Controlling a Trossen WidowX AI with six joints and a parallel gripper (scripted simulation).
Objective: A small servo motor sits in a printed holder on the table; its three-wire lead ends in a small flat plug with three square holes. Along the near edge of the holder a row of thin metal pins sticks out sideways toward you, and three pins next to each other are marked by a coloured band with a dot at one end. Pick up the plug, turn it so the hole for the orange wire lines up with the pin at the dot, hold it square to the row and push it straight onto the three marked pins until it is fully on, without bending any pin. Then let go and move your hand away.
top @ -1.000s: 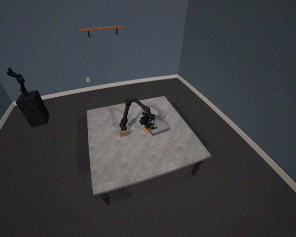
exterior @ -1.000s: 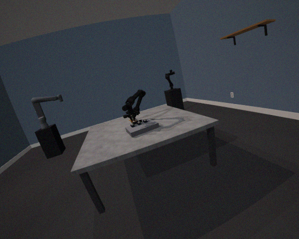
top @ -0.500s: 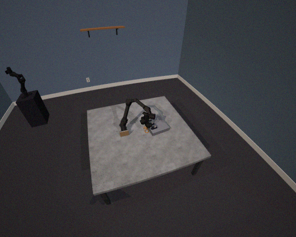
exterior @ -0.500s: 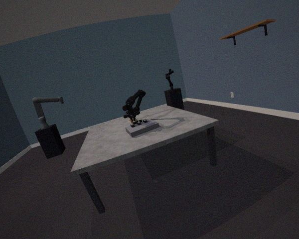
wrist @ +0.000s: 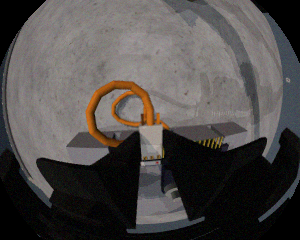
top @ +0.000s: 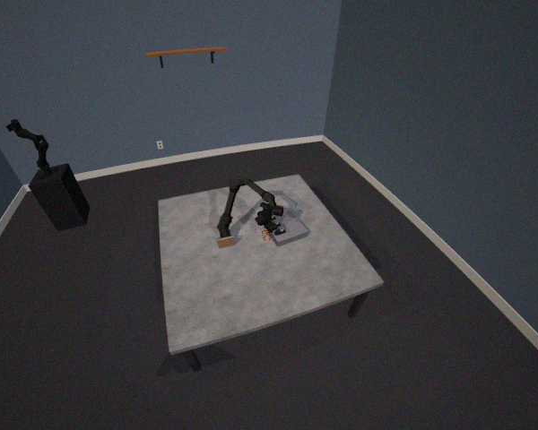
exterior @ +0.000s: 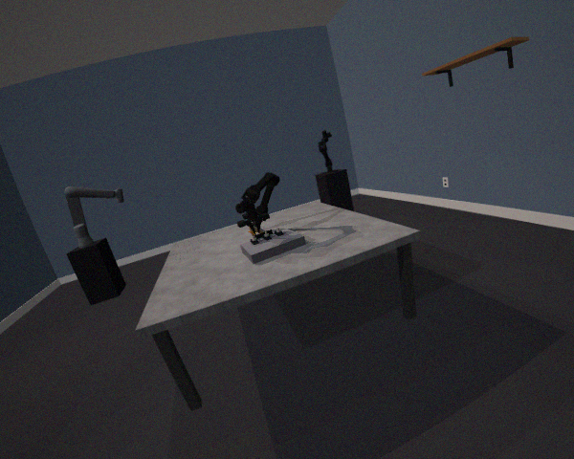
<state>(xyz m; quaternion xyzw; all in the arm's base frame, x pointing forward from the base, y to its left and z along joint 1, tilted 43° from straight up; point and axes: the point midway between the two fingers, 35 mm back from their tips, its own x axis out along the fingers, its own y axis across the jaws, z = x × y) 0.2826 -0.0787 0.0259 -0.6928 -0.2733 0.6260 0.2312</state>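
Evidently, end effector (top: 270, 229) (exterior: 256, 233) (wrist: 150, 135) grips pale plug (wrist: 151, 137) near pins (wrist: 210, 143).

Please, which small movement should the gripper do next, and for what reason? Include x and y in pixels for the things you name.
I would probably ease the gripper (wrist: 150, 135) slightly toward the holder (wrist: 230, 131), keeping the plug (wrist: 151, 135) square. The wrist view shows the plug held between the fingers, with orange pins just beyond its front end; I cannot tell whether they have entered the holes.

The holder (top: 293, 233) (exterior: 274, 249) (wrist: 85, 154) blocks low passage (2 orange loops crowd the end effector (top: 273, 228) (exterior: 257, 234) (wrist: 150, 135)).
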